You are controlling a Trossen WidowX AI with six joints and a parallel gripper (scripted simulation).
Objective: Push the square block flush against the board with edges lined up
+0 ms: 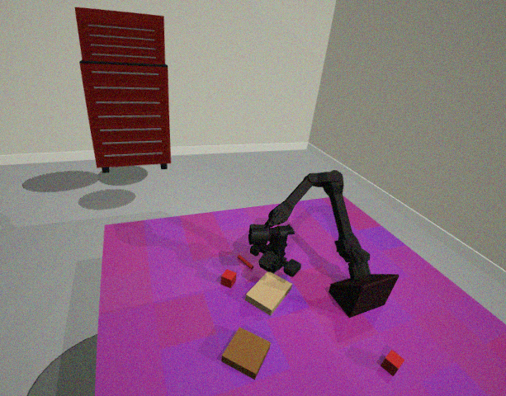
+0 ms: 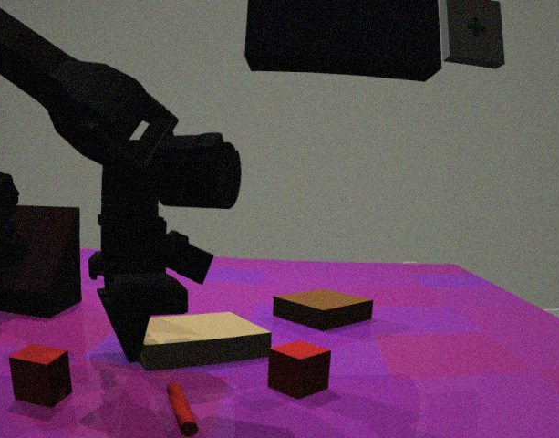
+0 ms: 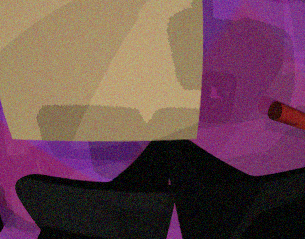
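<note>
The tan board lies flat on the patterned mat, a little longer than wide. The brown square block lies flat apart from it, nearer the camera in the top view, with mat between them. My gripper is shut and empty, pointing down. Its tips are low, right at one end of the board, and seem to touch it; the exact contact is hard to see. The block is outside the wrist view.
A red cube and a red cylinder lie beside the board. Another red cube is near my gripper. A further red cube lies in front of the arm's base.
</note>
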